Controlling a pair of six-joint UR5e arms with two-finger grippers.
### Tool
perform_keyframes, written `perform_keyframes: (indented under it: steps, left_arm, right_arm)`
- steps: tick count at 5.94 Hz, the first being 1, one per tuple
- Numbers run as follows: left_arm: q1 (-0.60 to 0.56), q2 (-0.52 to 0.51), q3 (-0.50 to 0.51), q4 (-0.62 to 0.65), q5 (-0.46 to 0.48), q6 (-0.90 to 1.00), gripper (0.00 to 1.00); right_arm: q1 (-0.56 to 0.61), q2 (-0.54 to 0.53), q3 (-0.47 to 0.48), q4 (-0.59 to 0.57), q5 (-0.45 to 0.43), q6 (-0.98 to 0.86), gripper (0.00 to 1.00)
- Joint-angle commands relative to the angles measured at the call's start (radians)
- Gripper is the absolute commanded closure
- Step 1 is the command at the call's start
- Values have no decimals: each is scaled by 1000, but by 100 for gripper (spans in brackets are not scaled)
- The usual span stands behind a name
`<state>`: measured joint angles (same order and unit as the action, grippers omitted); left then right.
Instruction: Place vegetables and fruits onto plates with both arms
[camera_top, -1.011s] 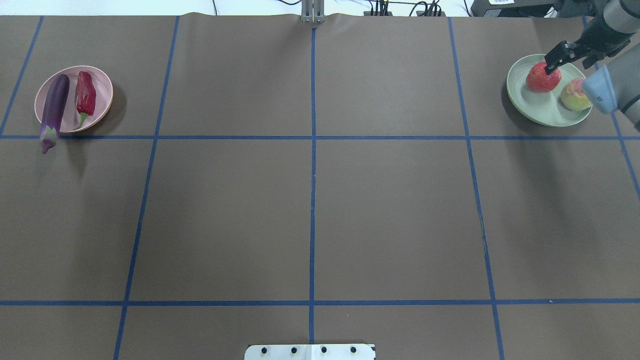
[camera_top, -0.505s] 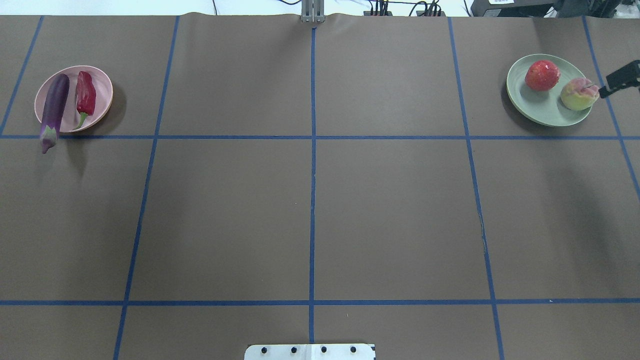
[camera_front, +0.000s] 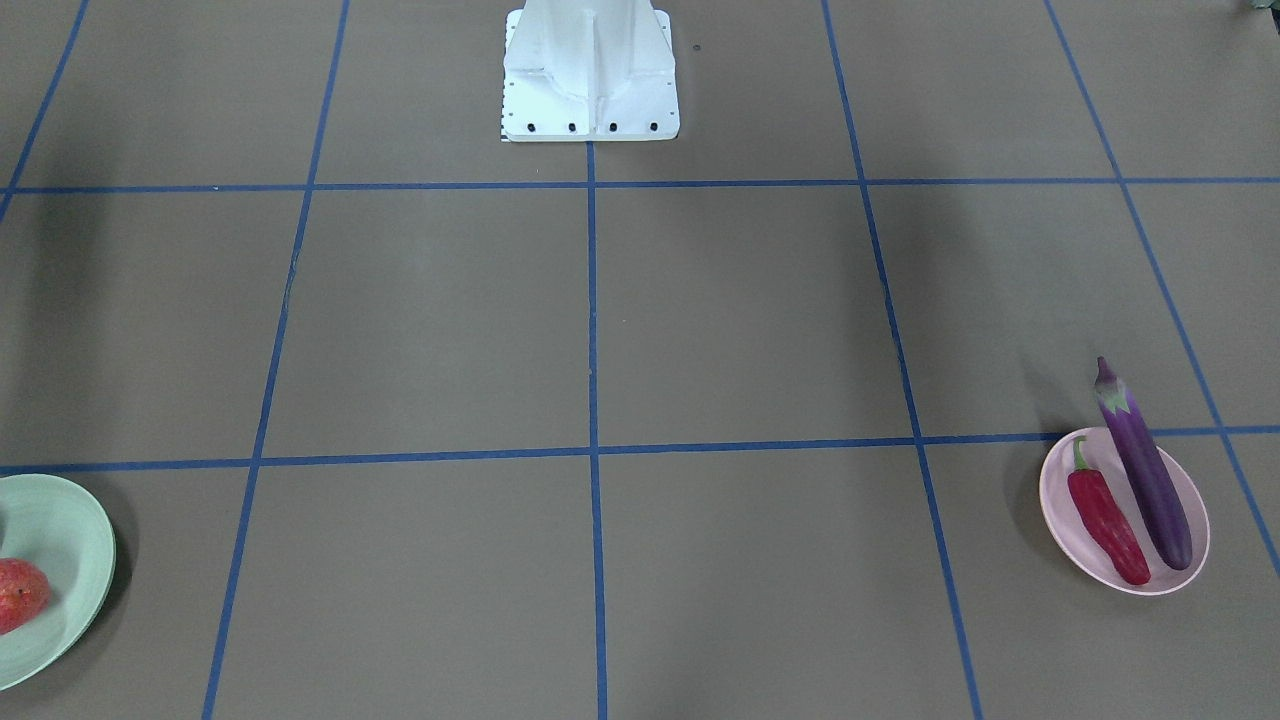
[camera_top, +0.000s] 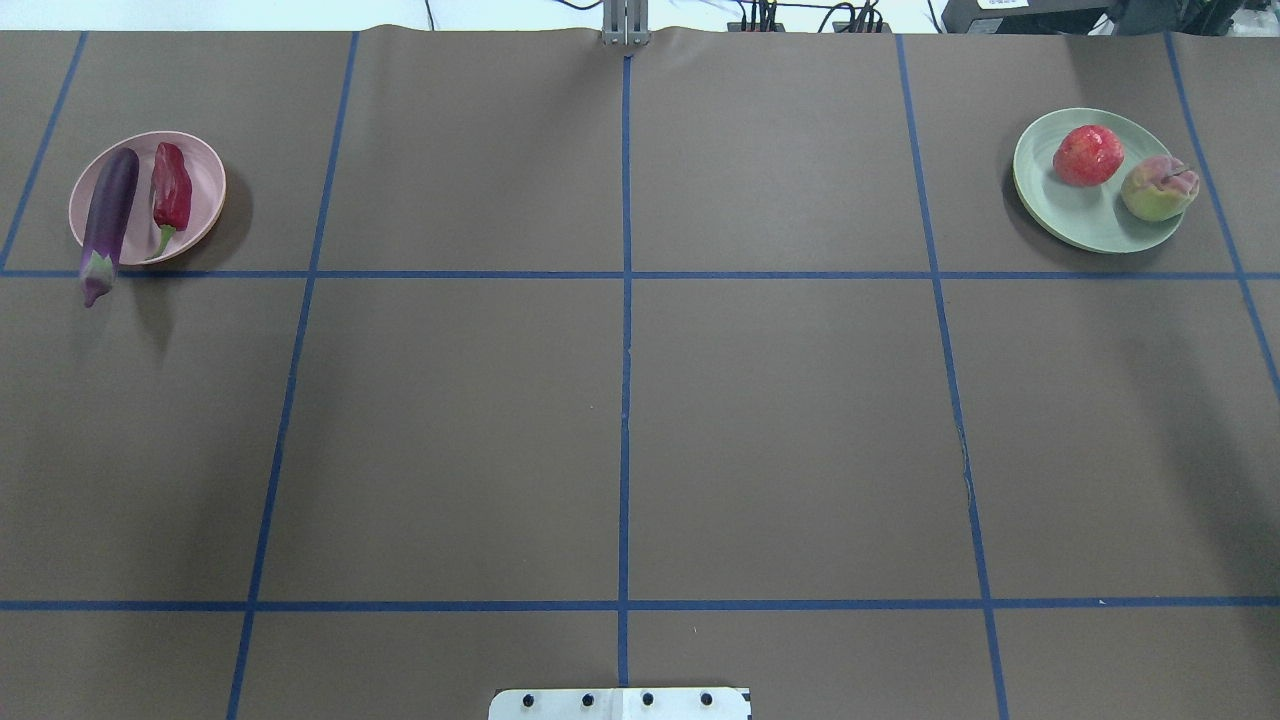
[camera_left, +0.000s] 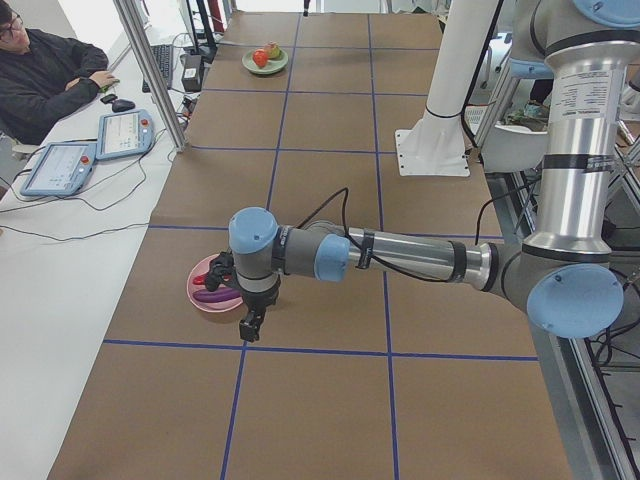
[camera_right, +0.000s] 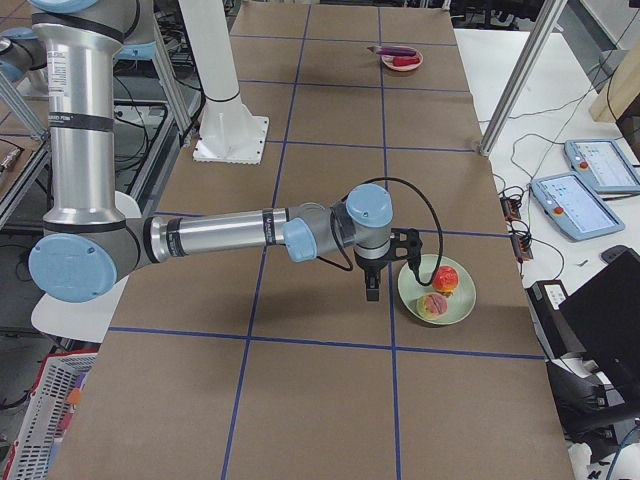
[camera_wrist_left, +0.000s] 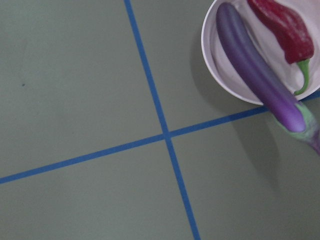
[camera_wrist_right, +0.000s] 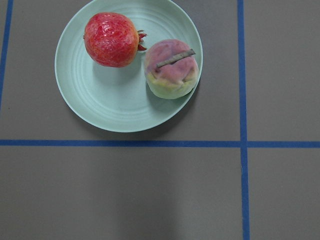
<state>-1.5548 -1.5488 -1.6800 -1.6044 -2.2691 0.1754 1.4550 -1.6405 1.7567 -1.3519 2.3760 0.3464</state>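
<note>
Vegetables and fruits, status log. All positions are referenced to the white base block.

Front-facing view: the pink plate sits far out from the base block on the robot's left. It carries one eggplant and one chili pepper side by side. The eggplant is longer than the plate, so its calyx end overhangs the rim on the base-block side. The green plate lies far out on the opposite side, cut by the frame edge, with the red fruit on it.

Overhead view: count is 2 plates, 2 vegetables, 2 fruits. The peach rests beside the red fruit. Items are sorted by kind, one plate per arm's side (I judge the task essentially complete).

Left-end view: the left gripper hangs just beside the pink plate, well out from the base block. It is open.

Right-end view: the right gripper hangs near the green plate, and it is likewise open. With all four items plated, I judge neither has hold of produce.

Wrist views: no fingers visible. Each looks down on its own plate.
</note>
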Motion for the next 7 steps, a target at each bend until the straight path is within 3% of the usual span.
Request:
perform_keyframes:
  steps: [1,3,4,5,7]
  left_arm:
    - [-37,42,-14,3,-9,39,0]
    - [-44,72,-21,1,-9,42,0]
    - [-42,72,-20,1,-4,42,0]
    - [-42,72,-18,0,-1,42,0]
    - [-42,85,-20,-3,0,41,0]
  right_arm:
    - [8,-48,-15,13,26,-4,0]
    - [59,-44,-45,-3,31,-47,0]
    - [109,-41,-62,-56,58,-176,0]
    - [143,-33,-45,-185,58,-278,0]
    - [130,-30,77,-413,55,-320,0]
